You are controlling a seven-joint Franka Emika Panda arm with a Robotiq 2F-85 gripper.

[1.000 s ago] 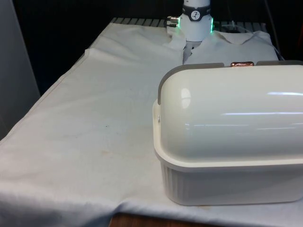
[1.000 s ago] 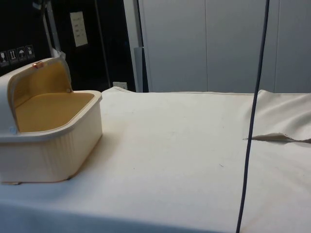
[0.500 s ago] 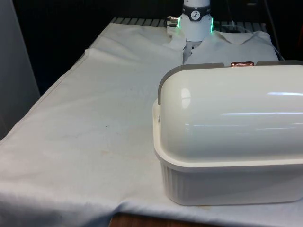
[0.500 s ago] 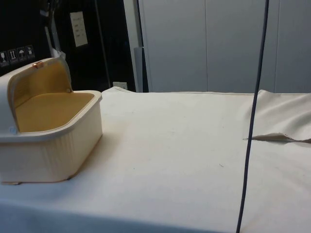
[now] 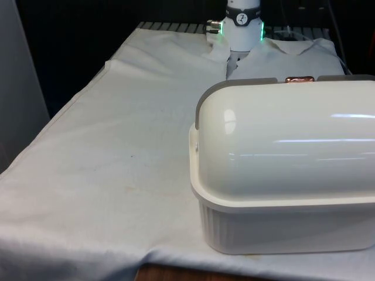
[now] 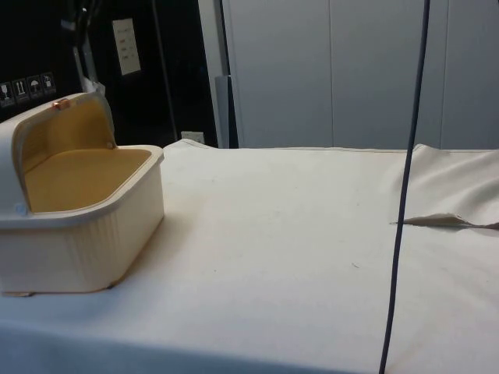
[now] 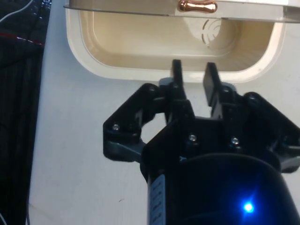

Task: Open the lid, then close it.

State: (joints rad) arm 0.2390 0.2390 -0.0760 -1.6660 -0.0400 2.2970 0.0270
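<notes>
Bread box (image 6: 78, 226) on the white cloth (image 6: 296, 249), lid (image 5: 287, 134) rolled back, copper knob (image 7: 197, 6) up top. Gripper (image 7: 193, 70) above the rim, fingers a little apart, holding nothing.

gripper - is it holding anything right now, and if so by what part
Nothing is held. The gripper is open, above the bread box rim, short of the lid's copper handle.

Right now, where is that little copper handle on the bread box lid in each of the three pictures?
Front view: the copper handle sits on the rolled-back lid's top edge, towards the front view's right.
Side view: the handle is a small copper knob at the lid's upper edge.
Wrist view: the handle lies beyond the claw.
Shared landmark: the bread box's open tub.
</notes>
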